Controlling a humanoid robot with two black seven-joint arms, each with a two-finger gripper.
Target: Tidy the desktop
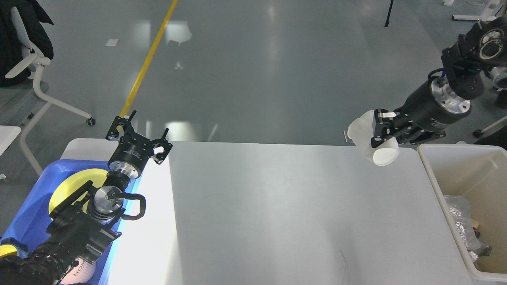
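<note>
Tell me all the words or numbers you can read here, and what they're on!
"HOM": dark letters on the pale pink thing in the blue bin, at the bottom edge; the rest is cut off.
Left gripper: small white print on its round black body, too small to read.
Right gripper, holding the white cup: small print on its body, too blurred to read.
</note>
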